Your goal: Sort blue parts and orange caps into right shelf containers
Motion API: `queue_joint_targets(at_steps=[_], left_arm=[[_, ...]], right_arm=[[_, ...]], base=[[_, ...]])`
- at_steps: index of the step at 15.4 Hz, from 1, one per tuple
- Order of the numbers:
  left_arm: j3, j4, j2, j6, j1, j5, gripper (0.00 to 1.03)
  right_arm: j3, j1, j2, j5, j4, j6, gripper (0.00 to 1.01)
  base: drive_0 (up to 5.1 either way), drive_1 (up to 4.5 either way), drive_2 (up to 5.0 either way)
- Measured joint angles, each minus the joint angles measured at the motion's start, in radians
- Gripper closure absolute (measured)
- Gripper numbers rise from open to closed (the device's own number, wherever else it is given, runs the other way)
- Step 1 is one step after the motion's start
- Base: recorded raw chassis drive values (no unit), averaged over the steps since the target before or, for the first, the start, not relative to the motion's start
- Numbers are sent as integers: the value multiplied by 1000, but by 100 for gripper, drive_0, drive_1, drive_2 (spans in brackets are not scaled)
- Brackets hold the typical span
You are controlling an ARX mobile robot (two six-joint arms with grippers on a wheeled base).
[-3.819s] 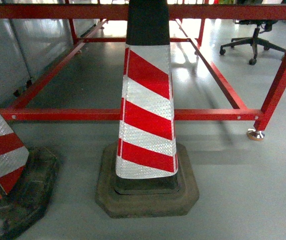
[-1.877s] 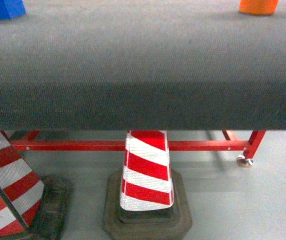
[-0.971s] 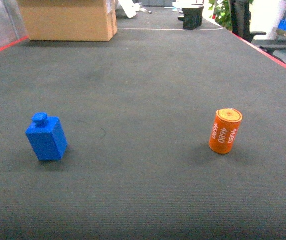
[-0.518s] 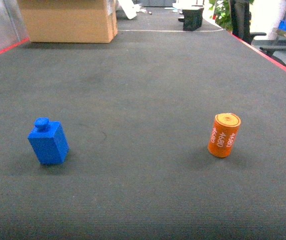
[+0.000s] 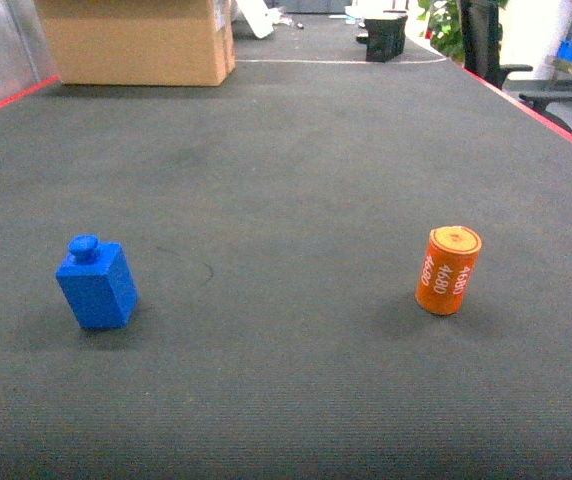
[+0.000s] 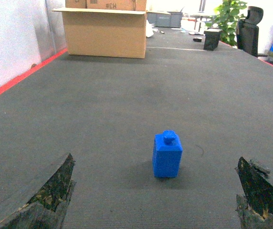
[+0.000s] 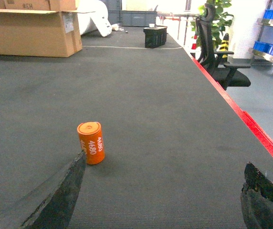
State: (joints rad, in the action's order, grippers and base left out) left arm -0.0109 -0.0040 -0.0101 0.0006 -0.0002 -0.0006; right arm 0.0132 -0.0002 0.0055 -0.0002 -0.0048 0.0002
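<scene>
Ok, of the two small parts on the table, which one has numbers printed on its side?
The orange cap, standing upright on the right of the head view, with pale 4680 markings down its side. The blue part on the left is plain, with only a round knob on top.

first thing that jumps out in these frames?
Two bright parts standing on the dark grey table: a blue part on the left and an orange cap printed 4680 on the right, well apart. Each wrist view shows open fingers with its part ahead, untouched. A cardboard box sits at the far left edge.
</scene>
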Motion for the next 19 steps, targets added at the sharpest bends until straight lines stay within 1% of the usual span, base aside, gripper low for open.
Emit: queue_joint_targets(at_steps=[19], left_arm=[[0,0,0,0,0,0,5]], right_arm=[[0,0,0,0,0,0,3]], base=[[0,0,0]])
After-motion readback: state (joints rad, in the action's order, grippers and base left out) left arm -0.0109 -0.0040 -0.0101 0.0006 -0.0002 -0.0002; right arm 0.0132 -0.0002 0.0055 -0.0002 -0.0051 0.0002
